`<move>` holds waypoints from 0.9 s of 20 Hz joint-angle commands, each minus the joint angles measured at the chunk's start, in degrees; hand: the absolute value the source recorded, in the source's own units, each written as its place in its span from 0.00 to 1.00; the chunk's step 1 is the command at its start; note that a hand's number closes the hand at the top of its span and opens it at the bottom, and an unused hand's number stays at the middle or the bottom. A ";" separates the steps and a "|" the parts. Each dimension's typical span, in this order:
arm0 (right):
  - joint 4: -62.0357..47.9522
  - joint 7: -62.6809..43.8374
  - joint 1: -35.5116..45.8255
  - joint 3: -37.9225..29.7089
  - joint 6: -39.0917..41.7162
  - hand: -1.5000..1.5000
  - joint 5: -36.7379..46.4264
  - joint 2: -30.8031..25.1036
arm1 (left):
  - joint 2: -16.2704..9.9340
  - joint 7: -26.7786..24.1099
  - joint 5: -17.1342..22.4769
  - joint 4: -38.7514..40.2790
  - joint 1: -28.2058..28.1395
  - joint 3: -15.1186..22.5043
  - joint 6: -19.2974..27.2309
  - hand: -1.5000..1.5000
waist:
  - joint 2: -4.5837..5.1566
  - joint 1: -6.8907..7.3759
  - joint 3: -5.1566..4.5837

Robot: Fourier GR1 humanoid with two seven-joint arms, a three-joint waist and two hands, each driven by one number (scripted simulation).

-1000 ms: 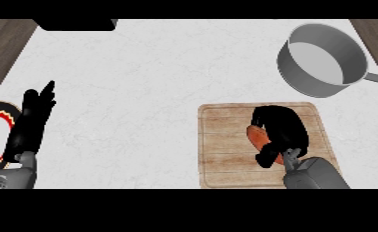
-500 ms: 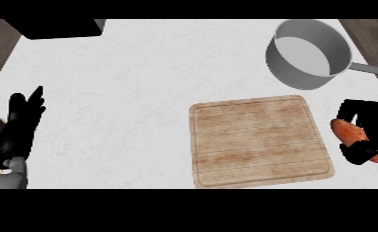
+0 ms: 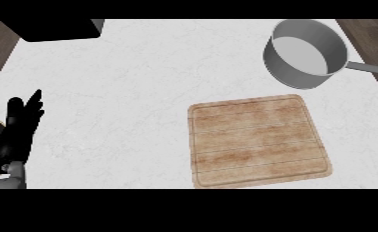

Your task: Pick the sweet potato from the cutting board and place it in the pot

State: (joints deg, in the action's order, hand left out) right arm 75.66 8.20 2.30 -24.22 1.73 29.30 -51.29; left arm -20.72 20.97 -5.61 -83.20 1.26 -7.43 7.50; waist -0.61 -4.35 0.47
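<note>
I'm looking down at a kitchen. The desk (image 3: 148,76) has a pale, marbled stone-like top, the sort used for a kitchen worktop. On it lies a wooden cutting board (image 3: 257,141) with grooves across its face, and near its far right corner, apart from it, stands a grey metal pot (image 3: 303,53) with a long handle pointing right. A black block (image 3: 55,28) sits at the far left corner; I cannot tell what it is. Dark wood shows past the desk's far edges.
</note>
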 commanded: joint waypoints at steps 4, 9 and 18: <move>-10.82 22.56 2.23 -18.02 2.95 1.00 -16.30 -6.13 | 0.39 -0.38 -1.07 -0.74 -0.03 1.24 -0.18 0.50 | 0.21 2.24 -0.22; -24.46 30.32 7.52 -18.78 7.64 1.00 -16.15 -14.42 | 1.48 -0.36 -1.96 1.70 4.76 2.12 -0.42 0.50 | 0.87 4.69 -0.39; -18.80 14.18 18.91 -7.35 16.45 1.00 -16.78 -17.99 | 2.08 0.87 -2.30 1.36 5.27 2.41 -2.52 0.50 | 1.00 5.88 -0.50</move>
State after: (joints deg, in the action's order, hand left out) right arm 58.61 26.36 14.56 -37.06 16.78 12.00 -67.94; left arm -19.09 22.49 -8.08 -84.25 4.57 -5.10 5.92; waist 0.09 0.53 -0.01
